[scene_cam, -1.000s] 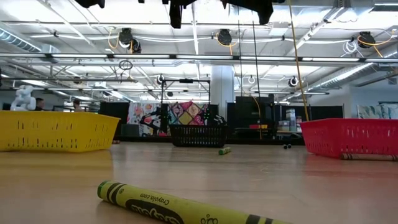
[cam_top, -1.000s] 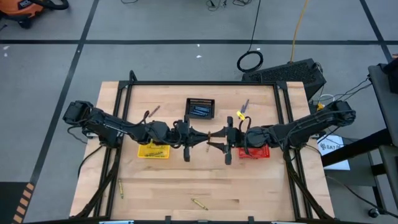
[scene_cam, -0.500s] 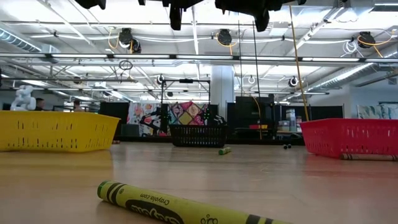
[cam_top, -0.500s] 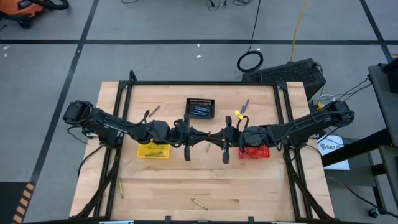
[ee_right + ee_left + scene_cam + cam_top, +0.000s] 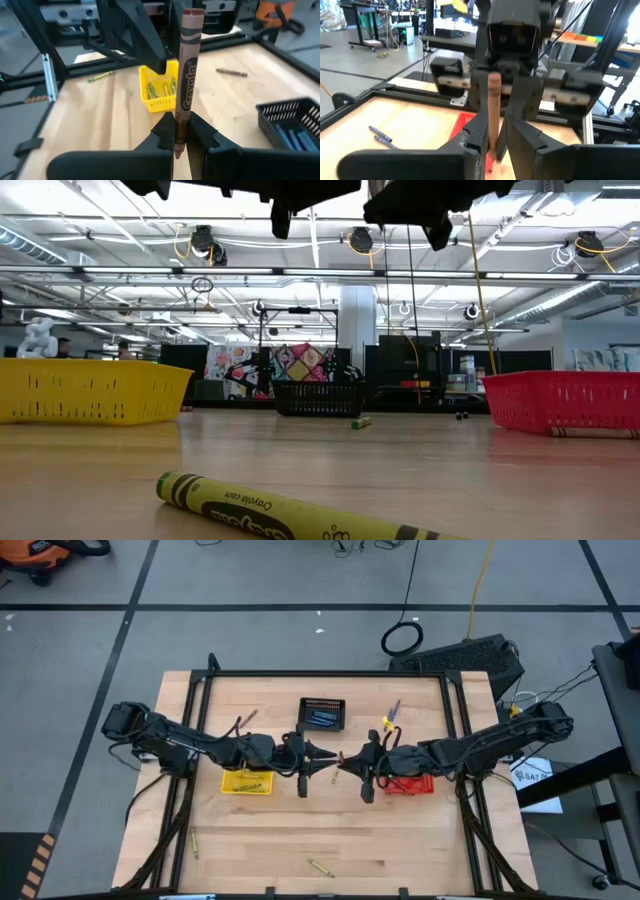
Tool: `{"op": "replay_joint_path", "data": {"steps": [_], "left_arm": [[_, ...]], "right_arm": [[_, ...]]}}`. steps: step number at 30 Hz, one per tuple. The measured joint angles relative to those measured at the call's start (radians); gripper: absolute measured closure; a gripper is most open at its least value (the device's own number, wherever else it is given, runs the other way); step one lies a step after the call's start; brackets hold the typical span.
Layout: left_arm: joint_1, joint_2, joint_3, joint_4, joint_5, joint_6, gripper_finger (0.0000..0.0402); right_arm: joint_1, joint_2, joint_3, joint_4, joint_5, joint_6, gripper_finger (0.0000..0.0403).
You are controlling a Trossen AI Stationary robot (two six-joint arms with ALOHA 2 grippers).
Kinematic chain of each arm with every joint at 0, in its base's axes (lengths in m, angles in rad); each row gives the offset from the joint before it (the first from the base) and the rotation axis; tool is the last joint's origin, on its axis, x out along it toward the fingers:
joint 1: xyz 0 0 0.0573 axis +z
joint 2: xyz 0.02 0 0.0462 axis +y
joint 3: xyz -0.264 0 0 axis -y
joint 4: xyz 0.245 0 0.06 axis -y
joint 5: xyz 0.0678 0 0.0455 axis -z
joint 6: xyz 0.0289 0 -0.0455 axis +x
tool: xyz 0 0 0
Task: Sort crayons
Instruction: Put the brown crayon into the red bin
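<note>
Gripping brown crayon, right pincer

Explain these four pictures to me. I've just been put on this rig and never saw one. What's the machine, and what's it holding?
It is two dark robot arms at a wooden table. One picture looks straight down, one looks level across the tabletop, and two come from cameras on the wrists. On the table stand a yellow basket, a black basket and a red basket, with loose crayons around. At the middle, the right claw grips one brown crayon and the left claw is letting go of it.
</note>
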Motion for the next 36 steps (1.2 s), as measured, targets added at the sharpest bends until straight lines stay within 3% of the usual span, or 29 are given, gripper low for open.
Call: {"op": "replay_joint_path", "data": {"steps": [6,17,30,36], "left_arm": [[0.0,0.0,0.0,-0.06,-0.006,0.0,0.0321],[-0.001,0.0,0.0,-0.124,-0.007,0.0,0.032],[-0.001,0.0,0.0,-0.129,-0.007,-0.003,0.032],[-0.002,0.0,0.0,-0.188,-0.007,-0.01,0.032]], "right_arm": [[0.006,-0.06,0.0,-0.206,-0.001,0.119,0.04],[0.041,-0.096,0.0,-0.749,-0.004,0.385,0.04],[0.07,-0.094,0.0,-1.055,-0.057,0.464,0.0399],[0.07,-0.061,0.0,-1.107,-0.082,0.451,0.0399]]}}
